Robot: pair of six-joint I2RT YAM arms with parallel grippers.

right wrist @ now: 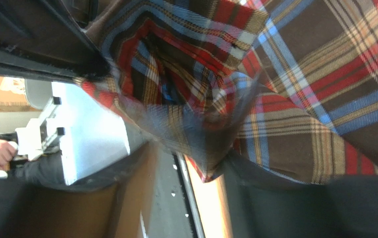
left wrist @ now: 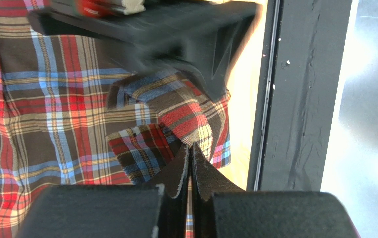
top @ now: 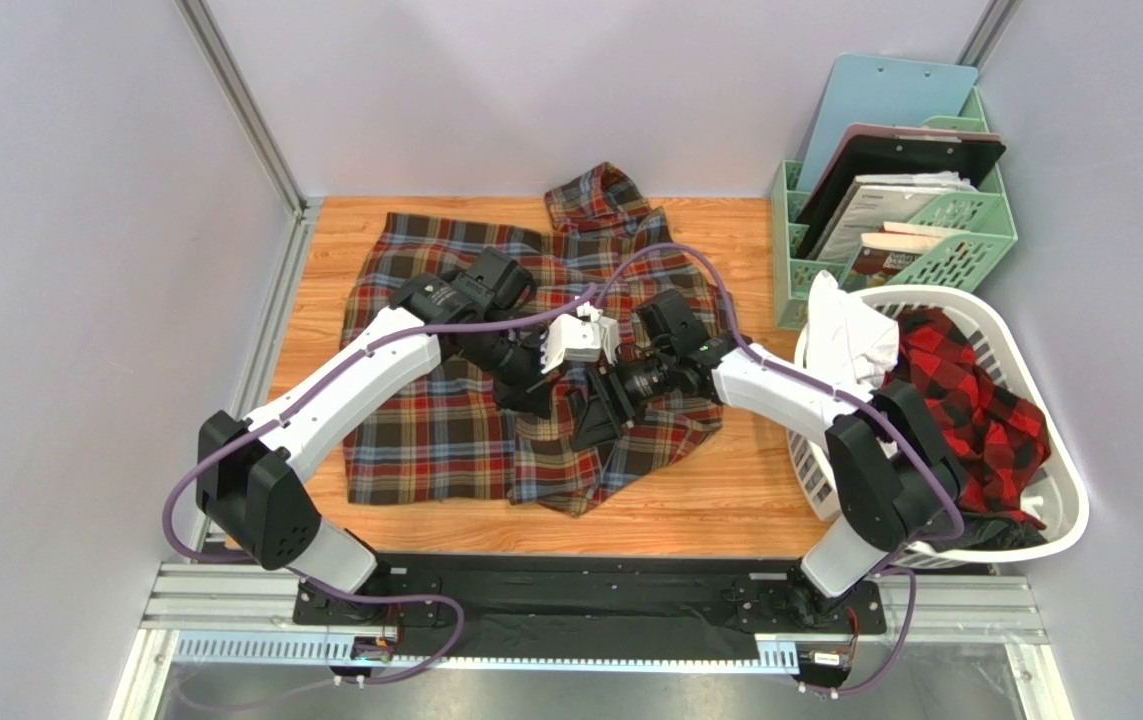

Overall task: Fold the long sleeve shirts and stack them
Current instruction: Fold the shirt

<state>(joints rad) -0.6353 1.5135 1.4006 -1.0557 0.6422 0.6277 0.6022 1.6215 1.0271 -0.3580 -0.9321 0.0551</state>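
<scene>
Early stage: brown plaid shirt (top: pixel 442 435) spread mid-counter (top: pixel 712 518), bunched, unfolded; red check shirt (top: pixel 983 413) in basket (top: pixel 1069 503); left end effector (left wrist: pixel 191 148) clenched at a fold; right end effector (top: pixel 607 402) state unclear.

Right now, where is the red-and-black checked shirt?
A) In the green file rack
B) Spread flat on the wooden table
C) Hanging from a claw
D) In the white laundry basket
D: the red-and-black check shirt lies heaped in the white laundry basket at the right, while only the brown tartan shirt is on the table.
</scene>
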